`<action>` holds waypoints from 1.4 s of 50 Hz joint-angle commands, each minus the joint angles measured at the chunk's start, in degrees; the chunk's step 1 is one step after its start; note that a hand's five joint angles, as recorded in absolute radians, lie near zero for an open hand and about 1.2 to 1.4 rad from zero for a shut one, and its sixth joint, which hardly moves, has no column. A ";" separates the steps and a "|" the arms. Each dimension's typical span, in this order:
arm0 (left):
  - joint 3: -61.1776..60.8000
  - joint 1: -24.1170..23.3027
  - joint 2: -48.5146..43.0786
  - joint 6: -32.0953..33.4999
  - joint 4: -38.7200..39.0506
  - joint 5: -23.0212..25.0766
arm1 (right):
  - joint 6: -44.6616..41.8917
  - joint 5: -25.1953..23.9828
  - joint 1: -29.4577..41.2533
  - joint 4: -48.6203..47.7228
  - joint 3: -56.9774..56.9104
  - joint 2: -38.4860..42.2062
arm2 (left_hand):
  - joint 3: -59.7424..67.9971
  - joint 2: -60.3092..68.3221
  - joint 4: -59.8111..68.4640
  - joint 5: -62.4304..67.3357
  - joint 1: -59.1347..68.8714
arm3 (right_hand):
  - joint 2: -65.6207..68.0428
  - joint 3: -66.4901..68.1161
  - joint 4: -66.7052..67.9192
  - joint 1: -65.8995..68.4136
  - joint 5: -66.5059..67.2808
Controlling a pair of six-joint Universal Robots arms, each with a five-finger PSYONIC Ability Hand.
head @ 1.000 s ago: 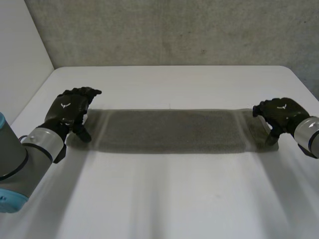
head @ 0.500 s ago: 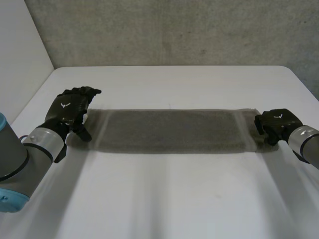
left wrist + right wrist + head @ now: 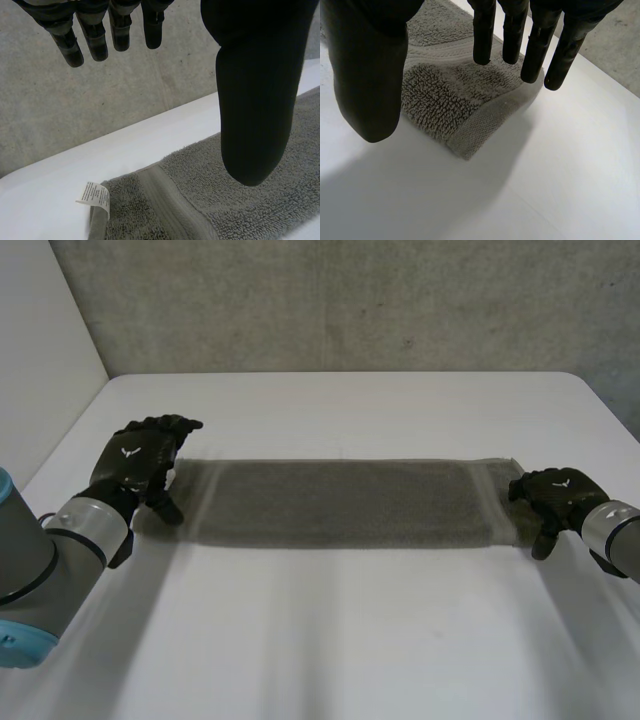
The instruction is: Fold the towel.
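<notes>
A grey towel (image 3: 340, 502) lies flat as a long strip across the white table (image 3: 330, 640). My left hand (image 3: 135, 465) hovers over its left end, open, fingers straight and thumb (image 3: 255, 100) apart above the pile (image 3: 260, 210). A white label (image 3: 95, 199) sticks out of the towel corner below those fingers. My right hand (image 3: 555, 495) is at the towel's right end, open. In the right wrist view its fingers (image 3: 485, 35) hang straight over the near right corner (image 3: 440, 100), which lies loose on the table, with nothing pinched.
A concrete wall (image 3: 340, 300) rises behind the table's far edge. A pale wall (image 3: 40, 350) stands at the left. Bare table surface lies in front of and behind the towel.
My right hand dropped a little toward the towel's near right corner, curled its fingers half a second ago, and has straightened them again. The left hand and the towel have stayed put.
</notes>
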 commanded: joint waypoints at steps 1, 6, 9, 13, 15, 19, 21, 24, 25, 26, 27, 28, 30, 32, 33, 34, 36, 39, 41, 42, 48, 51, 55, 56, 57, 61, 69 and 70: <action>0.00 0.05 -0.05 0.00 0.00 0.09 | -0.23 -0.29 -0.01 -0.17 -0.59 0.58 | 0.44 0.51 0.56 -1.57 0.30 | 7.06 7.37 7.57 6.70 7.67; 0.00 0.05 -0.05 0.00 0.00 0.09 | -0.32 -0.55 0.08 -0.78 -1.29 1.37 | 0.44 0.51 0.56 -1.57 0.30 | 25.18 25.50 25.70 24.83 25.80; 0.00 0.05 0.04 0.00 0.00 0.09 | -0.32 -0.55 0.08 -0.70 -1.82 1.81 | 0.44 0.51 0.56 -1.57 0.30 | 29.26 29.58 29.78 28.90 29.88; 0.00 0.05 0.04 0.00 0.09 0.09 | -0.32 -0.29 0.08 -0.70 -2.79 3.04 | 0.44 0.51 0.56 -1.57 0.30 | 31.95 32.27 32.47 31.60 32.57; 0.00 0.05 -0.05 0.00 0.09 0.00 | -0.32 -0.11 0.08 -0.70 -3.05 3.39 | 0.44 0.51 0.56 -1.57 0.30 | 31.78 32.10 32.30 31.43 32.40; -0.08 0.05 -0.05 0.00 0.00 0.09 | -0.41 -0.03 0.08 -0.70 -3.23 3.57 | 0.44 0.51 0.56 -1.57 0.30 | 30.61 30.93 31.13 30.26 31.23; 0.00 0.05 -0.05 0.00 0.00 0.00 | -0.41 -0.03 0.08 -0.70 -3.32 3.57 | 0.44 0.51 0.56 -1.57 0.30 | 29.94 30.26 30.46 29.58 30.56; 0.00 0.05 0.04 0.00 0.09 0.09 | -0.41 -0.11 0.17 -0.70 -3.23 3.57 | 0.44 0.51 0.56 -1.57 0.30 | 29.76 30.08 30.28 29.41 30.38; 0.00 0.05 0.04 0.00 0.00 0.09 | -0.41 -0.11 0.17 -0.70 -3.23 3.57 | 0.44 0.51 0.56 -1.57 0.30 | 29.77 30.08 30.28 29.41 30.38; 0.00 0.05 0.04 0.00 0.09 0.09 | -0.41 -0.11 0.17 -0.61 -3.23 3.66 | 0.44 0.51 0.56 -1.57 0.30 | 31.60 31.91 32.12 31.24 32.21; 0.00 0.05 0.04 0.00 0.09 0.09 | -0.41 -0.11 0.08 -0.69 -3.32 3.66 | 0.44 0.51 0.56 -1.57 0.30 | 37.44 37.76 37.96 37.09 38.06; -0.08 0.05 0.04 0.00 0.09 0.00 | -0.41 -0.11 0.08 -0.70 -3.32 3.66 | 0.44 0.51 0.56 -1.57 0.30 | 37.50 37.82 38.02 37.15 38.12; 0.00 0.05 -0.05 0.00 0.00 0.09 | -0.41 0.24 -0.18 -0.70 -3.58 3.66 | 0.44 0.51 0.56 -1.57 0.30 | 57.74 58.06 58.26 57.39 58.36; 0.00 0.05 -0.05 0.00 0.09 0.09 | -0.32 0.33 -0.79 -0.61 -3.84 3.66 | 0.44 0.51 0.56 -1.57 0.30 | 57.80 58.11 58.32 57.44 58.41; -0.08 0.05 0.04 0.00 0.00 0.00 | -0.32 0.33 -0.80 -0.61 -3.85 3.66 | 0.44 0.51 0.56 -1.57 0.30 | 57.80 58.11 58.32 57.44 58.41; -0.08 0.05 0.04 0.00 0.00 0.00 | -0.32 0.59 -1.76 -0.61 -3.85 3.48 | 0.44 0.51 0.56 -1.57 0.30 | 57.80 58.11 58.32 57.44 58.41; 0.00 0.05 0.13 0.00 0.00 0.00 | -0.41 0.77 -2.73 -0.61 -3.76 2.87 | 0.44 0.51 0.56 -1.57 0.30 | 57.80 58.11 58.32 57.44 58.41; 0.00 0.05 0.48 0.00 0.00 0.00 | -0.50 1.82 -4.84 -0.43 -3.85 1.81 | 0.44 0.51 0.56 -1.57 0.30 | 57.80 58.11 58.32 57.44 58.41; 0.09 0.13 0.65 0.00 0.00 -0.09 | -1.98 3.22 -8.34 -0.17 -4.19 -0.03 | 0.44 0.51 0.56 -1.57 0.30 | 57.80 58.11 58.32 57.44 58.41; 0.35 0.13 1.00 0.00 0.00 -0.09 | -1.99 3.23 -8.36 -0.17 -4.20 -0.03 | 0.44 0.51 0.56 -1.57 0.30 | 57.80 58.11 58.32 57.44 58.41; 1.49 0.22 1.88 0.00 -0.09 -0.26 | -10.41 4.02 -13.37 -0.08 -6.56 -1.70 | 0.44 0.51 0.56 -1.57 0.30 | 57.80 58.11 58.32 57.44 58.41; 2.72 0.14 2.15 0.09 -0.35 -0.44 | -13.23 5.50 -12.67 0.36 -8.67 -2.93 | 0.44 0.51 0.56 -1.57 0.30 | 57.80 58.11 58.32 57.44 58.41; 4.04 -0.04 2.15 0.09 -0.44 -0.53 | -11.40 7.44 -3.47 0.89 -12.62 -6.70 | 0.44 0.51 0.56 -1.57 0.30 | 57.80 58.11 58.32 57.44 58.41; 4.74 -0.04 2.15 -0.17 -0.53 -0.61 | -11.40 7.45 -3.44 0.89 -12.63 -6.71 | 0.44 0.51 0.56 -1.57 0.30 | 57.80 58.11 58.32 57.44 58.41; 4.75 -0.04 2.15 -0.18 -0.53 -0.62 | -10.79 7.71 -0.13 0.89 -13.68 -7.24 | 0.44 0.51 0.56 -1.57 0.30 | 57.80 58.11 58.32 57.44 58.41; 7.20 -0.48 2.15 -2.28 -0.53 -0.79 | -10.25 7.80 8.34 0.45 -15.36 -6.98 | 0.44 0.51 0.56 -1.57 0.30 | 57.80 58.11 58.32 57.44 58.41; 10.37 -1.71 1.71 -5.01 -0.62 -1.93 | -12.19 10.52 30.84 -3.77 -20.28 -0.12 | 0.44 0.51 0.56 -1.57 0.30 | 57.80 58.11 58.32 57.44 58.41; 10.38 -1.71 1.71 -5.01 -0.62 -1.93 | -12.97 10.78 34.32 -5.16 -20.89 1.44 | 0.44 0.51 0.56 -1.57 0.30 | 57.80 58.11 58.32 57.44 58.41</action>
